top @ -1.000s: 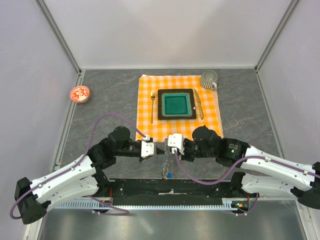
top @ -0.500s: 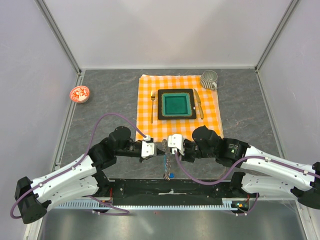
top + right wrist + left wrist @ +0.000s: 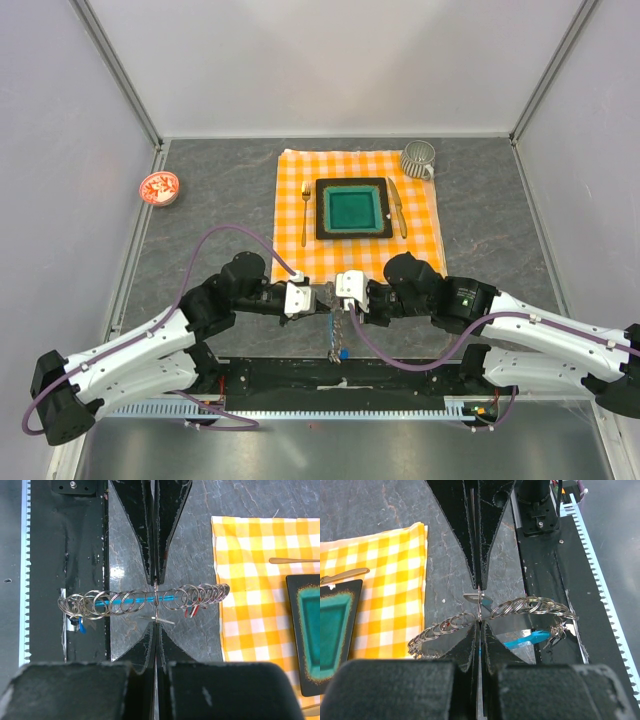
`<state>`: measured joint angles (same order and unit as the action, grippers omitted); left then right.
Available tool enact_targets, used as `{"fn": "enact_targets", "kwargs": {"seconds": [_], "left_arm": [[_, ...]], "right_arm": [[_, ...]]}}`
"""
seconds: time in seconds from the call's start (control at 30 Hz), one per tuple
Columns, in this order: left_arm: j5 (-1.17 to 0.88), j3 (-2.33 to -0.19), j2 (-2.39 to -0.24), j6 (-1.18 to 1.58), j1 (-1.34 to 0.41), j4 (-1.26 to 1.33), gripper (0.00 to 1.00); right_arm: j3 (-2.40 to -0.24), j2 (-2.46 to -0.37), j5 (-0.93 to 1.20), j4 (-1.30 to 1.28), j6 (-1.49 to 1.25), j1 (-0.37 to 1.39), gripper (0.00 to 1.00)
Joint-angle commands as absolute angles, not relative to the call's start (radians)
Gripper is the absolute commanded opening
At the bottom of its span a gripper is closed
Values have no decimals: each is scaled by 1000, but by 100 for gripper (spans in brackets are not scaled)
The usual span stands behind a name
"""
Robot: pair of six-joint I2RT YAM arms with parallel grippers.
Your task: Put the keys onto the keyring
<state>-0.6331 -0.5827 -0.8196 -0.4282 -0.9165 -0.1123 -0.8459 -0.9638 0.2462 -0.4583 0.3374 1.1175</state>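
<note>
The keyring is a string of several silvery rings on a cyan clip, stretched above the table's near edge. My left gripper is shut on one ring in its middle. My right gripper faces it tip to tip, shut on a small flat silvery key at that same ring. A red-tagged key hangs near one end and a blue tag at the other. In the top view the left gripper and the right gripper meet, with the keyring dangling below.
An orange checked cloth lies just beyond the grippers. It carries a dark square plate, a fork and a knife, with a metal mug at its corner. A red-and-white dish sits far left. The black base rail runs under the keyring.
My left gripper has edged slightly right toward the right gripper, and the dangling rings have shifted a little. Both grips are unchanged.
</note>
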Motion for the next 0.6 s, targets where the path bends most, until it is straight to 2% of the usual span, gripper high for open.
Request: {"fn": "enact_targets", "kwargs": {"seconds": [0.0, 0.57], "left_arm": [[-681, -635, -825, -456, -920, -71, 2], [-646, -629, -811, -442, -920, -54, 2]], "right_arm": [[-856, -951, 285, -376, 350, 1129, 0], [-853, -960, 299, -371, 347, 1132, 0]]}}
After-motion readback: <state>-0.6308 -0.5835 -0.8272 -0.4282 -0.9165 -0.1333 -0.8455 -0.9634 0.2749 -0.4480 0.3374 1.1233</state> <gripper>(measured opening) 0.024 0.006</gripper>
